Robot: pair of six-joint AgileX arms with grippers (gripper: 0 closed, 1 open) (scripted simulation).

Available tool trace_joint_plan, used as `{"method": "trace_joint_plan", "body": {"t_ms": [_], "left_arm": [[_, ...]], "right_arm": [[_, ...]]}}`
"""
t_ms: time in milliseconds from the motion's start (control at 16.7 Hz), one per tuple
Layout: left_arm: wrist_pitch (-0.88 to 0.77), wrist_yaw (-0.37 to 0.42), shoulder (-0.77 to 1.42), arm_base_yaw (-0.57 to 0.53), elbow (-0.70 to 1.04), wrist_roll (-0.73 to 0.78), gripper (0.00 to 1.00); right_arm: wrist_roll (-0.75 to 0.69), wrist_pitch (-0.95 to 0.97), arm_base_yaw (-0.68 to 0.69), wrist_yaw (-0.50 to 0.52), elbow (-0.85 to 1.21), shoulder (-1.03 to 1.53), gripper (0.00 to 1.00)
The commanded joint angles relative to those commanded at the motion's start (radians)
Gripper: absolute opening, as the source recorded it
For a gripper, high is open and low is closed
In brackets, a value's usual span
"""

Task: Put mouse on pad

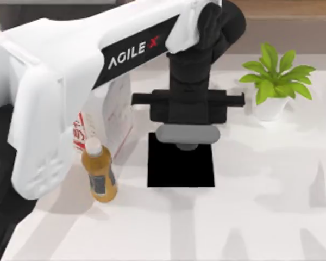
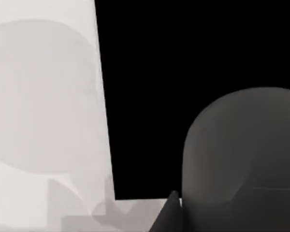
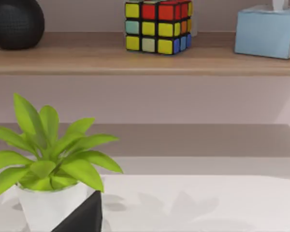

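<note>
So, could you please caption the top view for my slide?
Left gripper over the flat black square pad, beside a milk carton and amber bottle.

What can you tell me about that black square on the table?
The pad is a thin, flat, matte black sheet, nearly square, lying on the white table near its middle. The left arm hangs over its far edge, hiding part of it. In the left wrist view the dark, domed mouse sits above it. The bottle lies apart, to its left.

A white table (image 1: 250,217) carries a black pad (image 1: 180,171) at the centre of the top view. A milk carton (image 1: 115,111) stands left of it, an amber bottle (image 1: 99,171) lies at lower left, and a potted plant (image 1: 275,81) sits upper right.
</note>
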Motion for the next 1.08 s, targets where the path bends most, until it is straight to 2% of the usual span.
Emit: {"method": "trace_joint_plan", "body": {"t_ms": [540,1080], "left_arm": [[0.112,0.005,-0.042,-0.026,-0.031,0.038,0.0],[0.127,0.013,0.014,0.014,-0.134,-0.007,0.0]], "right_arm": [[0.0,0.0,0.0,0.0,0.0,0.0,1.0],[0.0,0.0,0.0,0.0,0.0,0.0,1.0]]}}
